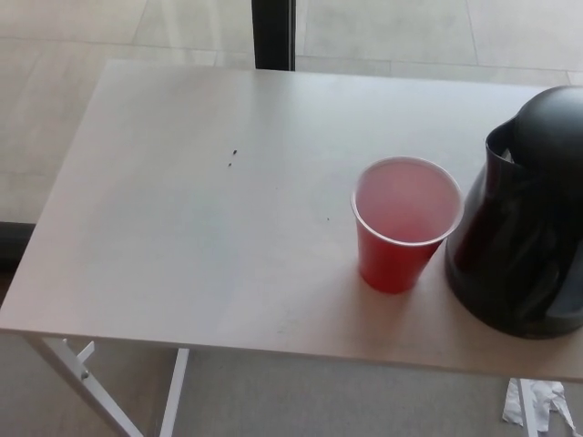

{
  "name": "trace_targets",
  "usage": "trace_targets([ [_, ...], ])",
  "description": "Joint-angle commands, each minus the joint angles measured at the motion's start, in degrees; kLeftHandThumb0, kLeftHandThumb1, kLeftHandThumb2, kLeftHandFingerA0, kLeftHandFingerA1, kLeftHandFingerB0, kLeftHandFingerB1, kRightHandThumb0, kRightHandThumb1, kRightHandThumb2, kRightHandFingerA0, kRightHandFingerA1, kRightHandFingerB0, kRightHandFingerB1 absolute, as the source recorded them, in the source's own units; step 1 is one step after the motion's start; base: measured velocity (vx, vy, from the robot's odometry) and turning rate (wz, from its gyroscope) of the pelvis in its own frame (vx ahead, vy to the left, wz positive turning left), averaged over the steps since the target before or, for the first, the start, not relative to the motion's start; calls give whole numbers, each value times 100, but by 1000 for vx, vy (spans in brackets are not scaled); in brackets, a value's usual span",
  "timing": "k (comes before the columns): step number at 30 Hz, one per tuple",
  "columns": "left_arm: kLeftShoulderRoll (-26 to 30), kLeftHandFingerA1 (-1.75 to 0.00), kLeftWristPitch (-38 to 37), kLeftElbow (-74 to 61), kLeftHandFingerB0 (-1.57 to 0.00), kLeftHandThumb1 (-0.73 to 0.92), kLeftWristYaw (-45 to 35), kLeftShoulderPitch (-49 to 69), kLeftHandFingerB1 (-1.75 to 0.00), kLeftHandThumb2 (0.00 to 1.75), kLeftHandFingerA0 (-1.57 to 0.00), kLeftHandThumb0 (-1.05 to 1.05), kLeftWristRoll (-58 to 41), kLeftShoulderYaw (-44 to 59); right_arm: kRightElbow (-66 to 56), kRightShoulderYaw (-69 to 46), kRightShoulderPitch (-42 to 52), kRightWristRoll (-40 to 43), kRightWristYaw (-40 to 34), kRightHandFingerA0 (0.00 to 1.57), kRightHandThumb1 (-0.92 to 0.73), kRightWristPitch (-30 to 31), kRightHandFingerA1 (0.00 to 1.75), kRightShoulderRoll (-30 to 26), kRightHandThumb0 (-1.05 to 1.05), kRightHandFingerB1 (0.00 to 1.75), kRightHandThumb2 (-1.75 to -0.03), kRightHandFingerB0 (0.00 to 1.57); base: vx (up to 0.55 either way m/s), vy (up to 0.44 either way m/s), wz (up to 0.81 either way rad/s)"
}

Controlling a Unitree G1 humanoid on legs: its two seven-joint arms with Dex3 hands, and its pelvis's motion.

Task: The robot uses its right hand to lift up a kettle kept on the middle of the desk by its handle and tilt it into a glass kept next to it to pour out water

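Observation:
A black kettle [526, 228] stands upright on the pale desk [182, 228] at the right edge of the head view, its spout facing left and its handle side cut off by the picture's edge. Just left of it, almost touching, stands a red plastic cup [404, 223] with a white rim; its inside looks pale pink and I cannot tell how much liquid it holds. Neither of my hands shows in the picture.
Two tiny dark specks [233, 157] lie on the desk left of centre. A black post [273, 35] rises behind the far edge. White desk legs [82, 373] show below the front edge, and crumpled white paper [537, 405] lies on the floor at lower right.

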Motion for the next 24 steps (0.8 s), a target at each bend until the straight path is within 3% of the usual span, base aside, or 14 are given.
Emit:
trace_targets([
  [1,132,-59,-142,-24,-52,52,-68,59,-49,57,-77,-75,-92,-2,187,-145,-204,-103,-210,28,-58,68,37,54,-52,26,-57,10,0,0,0],
  [2,132,-59,-137,-18,-51,51,-46,77,-49,57,-79,-76,-107,16,144,-155,-190,-143,-261,21,-46,15,47,76,-63,36,-78,7,0,0,0],
  [7,141,-60,-133,-7,-53,51,-57,82,-49,57,-81,-73,-132,51,-102,-516,-337,143,-620,24,-45,492,45,396,-52,38,-71,17,0,0,0],
  [11,159,-61,-132,-4,-53,53,6,68,-49,57,-80,-73,-36,-54,63,-582,-605,-132,-896,29,-53,301,46,431,-40,37,-67,20,0,0,0],
  [15,173,-60,-160,17,-52,53,-5,68,-47,57,-79,-74,-30,-126,352,-541,-825,-249,-926,32,-49,191,50,372,-44,39,-70,19,0,0,0],
  [16,168,-68,-142,17,-49,40,12,57,-57,84,-80,-74,-58,-109,328,-528,-854,-229,-916,39,-58,265,45,378,-36,32,-57,24,0,0,0],
  [17,164,-60,-153,13,-52,53,9,61,-49,57,-81,-74,-77,-105,334,-503,-873,-193,-844,32,-49,353,49,360,-43,39,-69,19,0,0,0],
  [18,149,-60,-162,5,-52,53,-8,63,-49,57,-81,-73,-93,-101,327,-486,-869,-179,-800,43,-56,424,45,339,-43,30,-57,23,0,0,0],
  [19,142,-59,-159,11,-53,52,-3,46,-48,57,-79,-74,-93,-107,347,-427,-859,-234,-753,34,-46,424,51,297,-47,39,-72,17,0,0,0],
  [20,141,-59,-157,15,-53,52,2,38,-48,57,-79,-74,-93,-112,358,-406,-857,-262,-738,34,-46,414,51,282,-47,39,-72,17,0,0,0],
  [21,146,-59,-168,21,-52,53,18,38,-48,58,-79,-74,-71,-132,406,-236,-791,-444,-669,40,-57,348,44,192,-43,30,-57,24,0,0,0],
  [22,142,-59,-162,27,-54,52,10,23,-49,57,-78,-75,-89,-121,416,-168,-740,-506,-614,33,-46,286,52,145,-52,39,-74,17,0,0,0],
  [24,143,-60,-158,30,-53,52,-15,17,-49,57,-79,-76,-104,-116,384,-117,-666,-510,-560,33,-46,210,53,120,-52,40,-74,18,0,0,0],
])
